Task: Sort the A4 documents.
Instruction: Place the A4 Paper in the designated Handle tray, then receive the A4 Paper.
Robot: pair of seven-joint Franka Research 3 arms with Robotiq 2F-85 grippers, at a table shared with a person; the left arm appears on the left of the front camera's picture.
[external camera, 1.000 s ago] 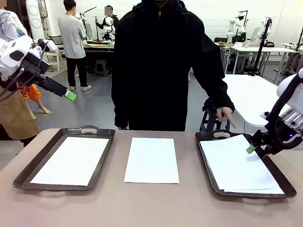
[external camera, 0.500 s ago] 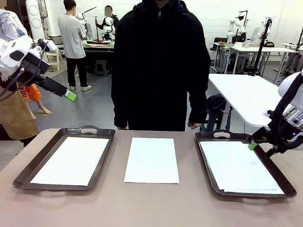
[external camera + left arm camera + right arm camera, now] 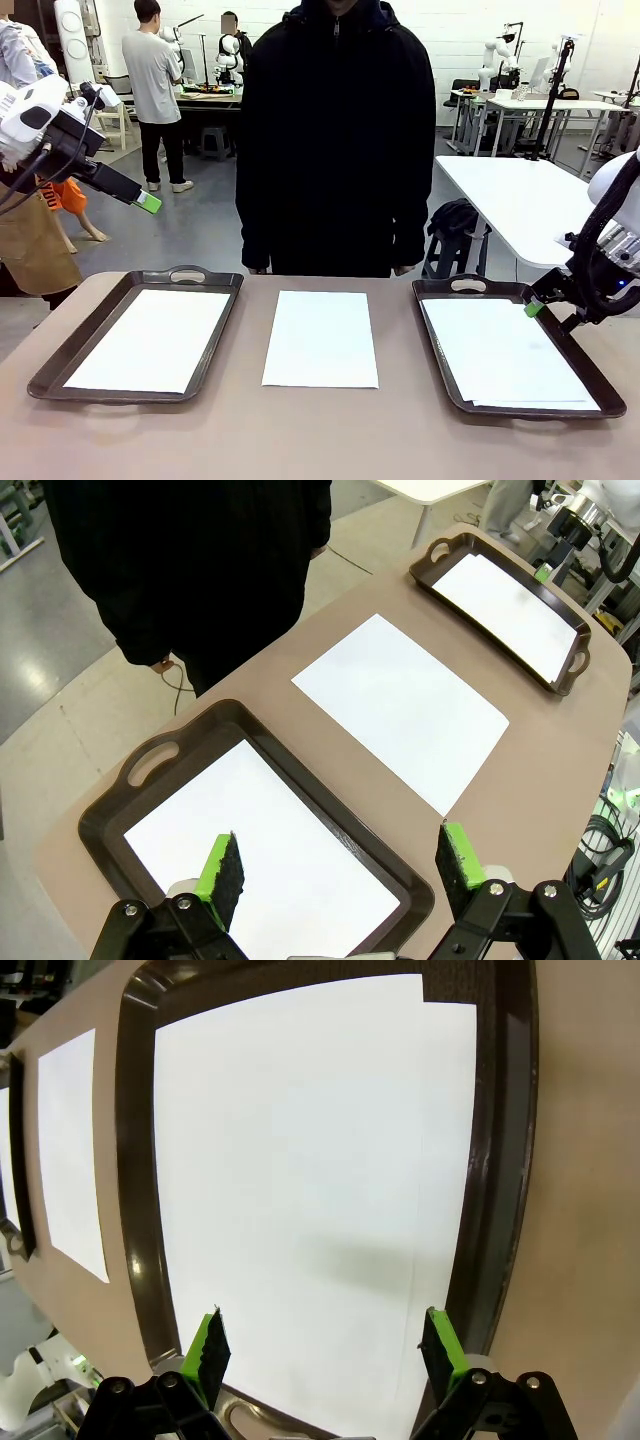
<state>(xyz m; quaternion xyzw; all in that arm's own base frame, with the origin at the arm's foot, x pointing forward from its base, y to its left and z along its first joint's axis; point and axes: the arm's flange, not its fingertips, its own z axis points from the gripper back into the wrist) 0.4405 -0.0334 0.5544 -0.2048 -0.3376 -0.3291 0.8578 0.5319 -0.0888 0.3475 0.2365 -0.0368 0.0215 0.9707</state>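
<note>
One white A4 document [image 3: 321, 338] lies bare on the table between two dark trays. The left tray [image 3: 60, 362] holds a white sheet [image 3: 150, 340]. The right tray [image 3: 590, 362] holds a slightly fanned stack of white sheets [image 3: 505, 352]. My left gripper [image 3: 148, 203] hangs open high above the table's left side; in its wrist view its green pads [image 3: 222, 875] frame the left tray [image 3: 110, 815] below. My right gripper [image 3: 535, 308] stands open just above the right tray's far right rim, with the stack [image 3: 310, 1190] beneath its empty fingers [image 3: 208, 1345].
A person in a black jacket [image 3: 335, 140] stands at the far table edge, arms at the sides. White tables [image 3: 520, 205] and other people stand farther back. The brown tabletop [image 3: 320, 430] in front of the trays is bare.
The person's hand, which pointed down at the right tray, has withdrawn to the side. My right gripper rose off the stack to the tray's far right rim and opened. The left arm stayed still.
</note>
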